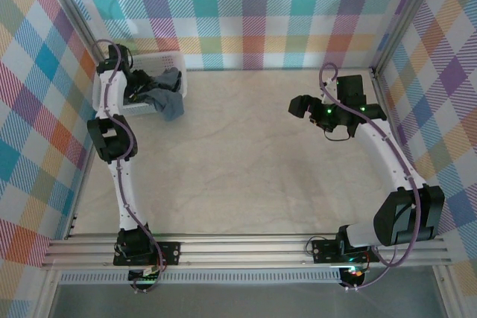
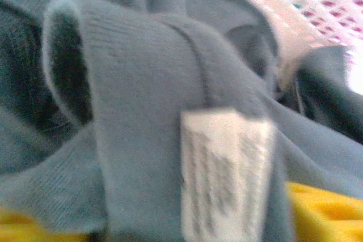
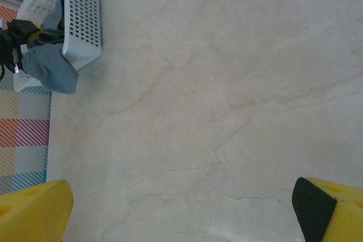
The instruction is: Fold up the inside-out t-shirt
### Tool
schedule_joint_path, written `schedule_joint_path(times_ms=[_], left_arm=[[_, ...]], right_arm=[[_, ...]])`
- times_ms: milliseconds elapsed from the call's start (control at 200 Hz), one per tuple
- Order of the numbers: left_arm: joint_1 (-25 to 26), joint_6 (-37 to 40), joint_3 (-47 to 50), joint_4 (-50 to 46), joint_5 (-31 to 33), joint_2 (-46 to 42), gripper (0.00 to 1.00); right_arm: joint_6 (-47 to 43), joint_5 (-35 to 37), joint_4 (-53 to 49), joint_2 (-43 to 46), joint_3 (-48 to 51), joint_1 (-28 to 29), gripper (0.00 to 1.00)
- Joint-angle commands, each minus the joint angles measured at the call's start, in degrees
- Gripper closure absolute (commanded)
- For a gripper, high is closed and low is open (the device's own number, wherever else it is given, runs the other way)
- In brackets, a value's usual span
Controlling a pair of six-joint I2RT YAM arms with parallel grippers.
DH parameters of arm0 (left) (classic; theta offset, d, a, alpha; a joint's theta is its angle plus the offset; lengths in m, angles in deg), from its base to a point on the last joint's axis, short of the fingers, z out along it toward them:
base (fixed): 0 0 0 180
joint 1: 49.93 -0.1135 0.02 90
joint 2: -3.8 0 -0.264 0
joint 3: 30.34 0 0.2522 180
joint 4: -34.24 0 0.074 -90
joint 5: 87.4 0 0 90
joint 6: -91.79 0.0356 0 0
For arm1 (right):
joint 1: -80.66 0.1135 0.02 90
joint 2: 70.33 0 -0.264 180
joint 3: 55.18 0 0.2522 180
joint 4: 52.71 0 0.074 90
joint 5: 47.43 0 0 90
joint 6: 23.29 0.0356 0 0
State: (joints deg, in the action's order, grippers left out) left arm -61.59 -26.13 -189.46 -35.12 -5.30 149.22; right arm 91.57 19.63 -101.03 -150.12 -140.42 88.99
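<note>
Top external: left gripper (image 1: 140, 83) inside the white lattice basket (image 1: 160, 57), where the t-shirt (image 1: 168, 96) lies, partly over its rim; right gripper (image 1: 300, 106) well apart. Left wrist: neck tag (image 2: 224, 177) close; whether the jaws hold cloth cannot be told. Right wrist: jaws wide over table (image 3: 227, 83). Risk: snagged cloth may drag the basket.

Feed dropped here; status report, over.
Left end effector in white lattice basket, against t-shirt, grip unclear. Right end effector open above table. T-shirt bunched, draped over basket wall.

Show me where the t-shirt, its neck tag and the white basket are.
t-shirt (image 1: 171, 102): top external view, drooping part.
neck tag (image 2: 224, 174): left wrist view, tag's middle.
white basket (image 3: 85, 15): right wrist view, lattice side wall.
</note>
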Motion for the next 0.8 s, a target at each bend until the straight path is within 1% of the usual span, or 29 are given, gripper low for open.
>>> schedule_joint_path(times_ms=[0, 75, 145, 210, 250, 350, 430, 495, 585, 660, 795], left_arm=[[0.06, 1.75, -2.14, 2.04, -6.98, -4.68, 1.00], [0.06, 1.43, -2.88, 3.38, -9.20, -8.86, 1.00], [0.44, -0.60, -3.56, 4.92, -12.69, -14.11, 1.00], [1.89, -3.11, -4.11, 6.89, -15.45, -19.59, 1.00], [3.38, -4.19, -4.26, 8.10, -15.94, -23.65, 1.00], [9.72, -4.83, -4.27, 11.57, -15.59, -33.87, 1.00], [16.44, -2.41, -3.99, 12.00, -11.94, -39.88, 1.00], [22.15, 0.03, -2.14, 11.46, -8.35, -43.07, 1.00], [26.84, 0.54, 4.76, 12.49, -8.26, -47.10, 1.00], [29.77, 1.88, 13.72, 14.38, -5.73, -50.50, 1.00], [30.95, 4.60, 29.82, 15.69, -1.65, -54.76, 1.00]], right_arm=[[0.13, 0.22, -0.80, 0.95, -2.14, -0.09, 0.00], [1.01, 0.01, -0.08, 1.12, -2.18, -0.11, 0.00], [2.03, -0.17, 0.67, 1.28, -2.27, -0.13, 0.00], [3.11, -0.36, 1.27, 1.55, -2.24, -0.09, 0.00], [3.74, -0.43, 1.67, 1.82, -2.19, -0.08, 0.00], [4.90, 0.07, 2.44, 2.79, -2.06, -0.12, 0.00], [5.48, 0.68, 2.81, 3.85, -1.74, -0.10, 0.00], [5.84, 1.27, 3.38, 4.78, -1.18, -0.09, 0.00], [6.25, 2.35, 3.74, 5.81, -0.34, -0.08, 0.00], [6.40, 3.06, 3.64, 6.33, 0.32, -0.12, 0.00], [5.91, 3.91, 2.78, 6.92, 1.41, -0.09, 0.00]])
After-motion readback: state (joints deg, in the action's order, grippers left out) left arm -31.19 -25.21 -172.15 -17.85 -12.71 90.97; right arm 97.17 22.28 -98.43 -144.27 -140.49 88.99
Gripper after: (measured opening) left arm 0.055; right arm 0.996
